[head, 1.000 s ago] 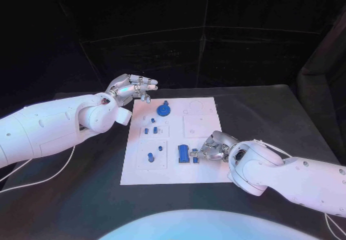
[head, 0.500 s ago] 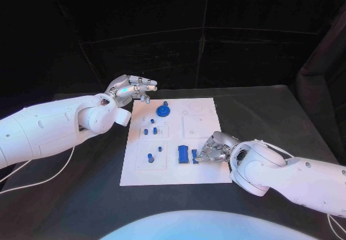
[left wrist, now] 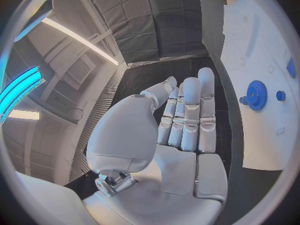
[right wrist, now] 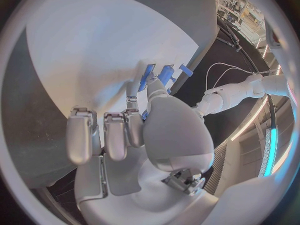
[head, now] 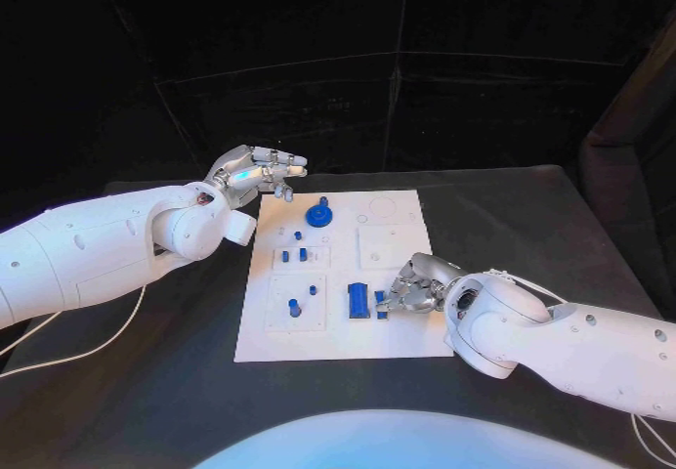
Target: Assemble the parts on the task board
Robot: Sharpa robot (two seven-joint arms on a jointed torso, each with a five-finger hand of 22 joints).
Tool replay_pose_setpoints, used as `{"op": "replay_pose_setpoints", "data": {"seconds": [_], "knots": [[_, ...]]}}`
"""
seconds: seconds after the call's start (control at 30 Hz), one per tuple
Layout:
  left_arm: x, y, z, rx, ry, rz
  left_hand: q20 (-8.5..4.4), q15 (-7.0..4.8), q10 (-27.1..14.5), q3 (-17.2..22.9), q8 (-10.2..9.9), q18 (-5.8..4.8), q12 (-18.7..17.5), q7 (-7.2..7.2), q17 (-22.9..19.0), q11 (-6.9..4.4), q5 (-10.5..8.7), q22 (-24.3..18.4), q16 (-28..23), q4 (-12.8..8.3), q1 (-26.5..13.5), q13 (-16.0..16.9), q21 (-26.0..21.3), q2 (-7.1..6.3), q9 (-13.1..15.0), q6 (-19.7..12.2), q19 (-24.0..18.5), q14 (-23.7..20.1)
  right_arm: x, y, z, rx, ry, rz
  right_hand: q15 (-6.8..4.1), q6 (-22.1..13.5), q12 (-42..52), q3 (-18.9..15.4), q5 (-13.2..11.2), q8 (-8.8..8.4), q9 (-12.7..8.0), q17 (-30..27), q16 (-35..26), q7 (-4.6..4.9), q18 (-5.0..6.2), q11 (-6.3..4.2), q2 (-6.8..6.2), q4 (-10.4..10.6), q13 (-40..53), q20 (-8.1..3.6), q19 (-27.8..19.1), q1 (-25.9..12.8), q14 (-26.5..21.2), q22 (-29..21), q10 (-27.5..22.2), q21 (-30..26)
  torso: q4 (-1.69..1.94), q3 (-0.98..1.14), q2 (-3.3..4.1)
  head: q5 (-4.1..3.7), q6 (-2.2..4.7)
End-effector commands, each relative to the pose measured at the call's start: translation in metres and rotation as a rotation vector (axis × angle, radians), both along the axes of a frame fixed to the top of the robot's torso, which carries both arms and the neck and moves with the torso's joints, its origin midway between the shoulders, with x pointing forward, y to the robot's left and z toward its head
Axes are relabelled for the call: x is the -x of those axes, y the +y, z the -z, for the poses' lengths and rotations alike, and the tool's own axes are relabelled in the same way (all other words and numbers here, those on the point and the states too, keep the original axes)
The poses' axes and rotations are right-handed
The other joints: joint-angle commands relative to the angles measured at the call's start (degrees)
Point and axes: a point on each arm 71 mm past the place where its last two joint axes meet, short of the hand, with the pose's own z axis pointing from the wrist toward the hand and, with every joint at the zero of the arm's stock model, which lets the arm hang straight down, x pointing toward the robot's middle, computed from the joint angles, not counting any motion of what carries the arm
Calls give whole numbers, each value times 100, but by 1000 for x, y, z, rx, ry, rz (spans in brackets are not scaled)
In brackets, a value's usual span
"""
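The white task board (head: 338,278) lay between both robot hands — one blue gear (head: 319,215) near the empty, loosely curled left robot hand (head: 258,171); the right robot hand (head: 413,286) pinched a small blue part (head: 380,303) beside a blue block (head: 358,299).

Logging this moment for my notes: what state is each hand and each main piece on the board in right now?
left hand: raised beyond the board's far left corner, holding nothing
right hand: over the board, fingertips at a blue block
blue block: lying on the board
blue gear: seated on the board
white board: flat on the table
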Motion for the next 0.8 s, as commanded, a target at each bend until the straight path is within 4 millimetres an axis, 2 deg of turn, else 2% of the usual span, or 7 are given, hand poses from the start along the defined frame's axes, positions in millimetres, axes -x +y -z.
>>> {"op": "replay_pose_setpoints", "data": {"seconds": [0.03,0.33,0.47,0.6,0.67,0.77,0.8], "knots": [[0,-1,-1,10,-3,8,-5,-10,-41,-32,21,81,20,-18,-8,6,7,-6,-6,-11,4,1,-22,46,-3,16,-2,-46,0,-1,-2,6,-25,-6,-29,53,-9,-45,37,-25,9,990,5,-4,-38,-16,-35,-13,964,-47,220,-59,488,524,259,-6,-7,1,-11,5,2],[0,0,-1,9,-4,3,-5,-10,-41,-32,21,81,20,-18,-8,6,7,-6,-6,-11,4,1,-22,46,-3,16,-2,-46,2,-3,-12,-197,-80,-45,18,-140,-277,-361,41,-148,3,789,-123,72,10,48,-142,192,832,-15,126,-431,442,306,157,-150,-1,-12,-30,-28,78],[-2,0,-1,27,1,-17,-3,-6,-52,-53,23,79,25,-18,-17,9,7,-14,-9,-6,-14,-1,-35,36,-5,7,-7,-58,-4,-7,-18,-375,-102,-75,118,-535,-1546,-393,17,-386,-97,195,-542,220,154,175,-15,112,154,68,-185,-212,282,-371,-372,-622,5,-40,-84,-69,226],[-4,1,-1,51,-5,-38,31,26,-58,-187,47,71,57,-34,-188,14,11,-149,-330,51,-125,-10,-288,-20,-7,2,-260,-396,-26,-18,-22,-592,-54,-20,284,-737,-4855,-312,37,-570,-235,-2568,-3026,389,733,319,220,-135,-1820,209,-1787,349,-786,-3414,-1980,-3127,-5,-81,-178,-89,394],[-5,2,-1,63,-10,-49,67,65,-52,-241,62,61,32,-39,-411,26,13,-309,-764,93,-174,-35,-573,-29,-7,12,-543,-713,-38,-24,-24,-684,-28,12,445,-840,-5669,-236,-55,-672,-318,-3685,-4487,499,723,497,353,-208,-2485,361,-2360,604,-1593,-4048,-2508,-3987,-17,-98,-231,-102,465],[-7,3,0,86,-16,-67,171,172,-17,-293,29,47,-123,-26,-902,65,17,-660,-1720,147,-228,-81,-1138,-76,-22,-24,-999,-1050,-59,-33,-28,-805,-11,57,735,-877,-6627,-287,-164,-850,-529,-4528,-5949,704,741,792,380,-268,-3778,653,-2832,803,-2036,-4840,-2546,-5203,-22,-104,-272,-122,610],[-7,3,1,93,-18,-73,212,210,14,-305,25,57,-188,-35,-1053,72,0,-774,-2004,165,-223,-80,-1282,-63,-21,-13,-1026,-1017,-67,-36,-30,-842,-15,71,841,-875,-6788,-273,-147,-883,-570,-4720,-6285,676,712,772,384,-325,-3996,726,-2957,901,-2318,-4980,-2627,-5426,-23,-103,-285,-134,655]]}}
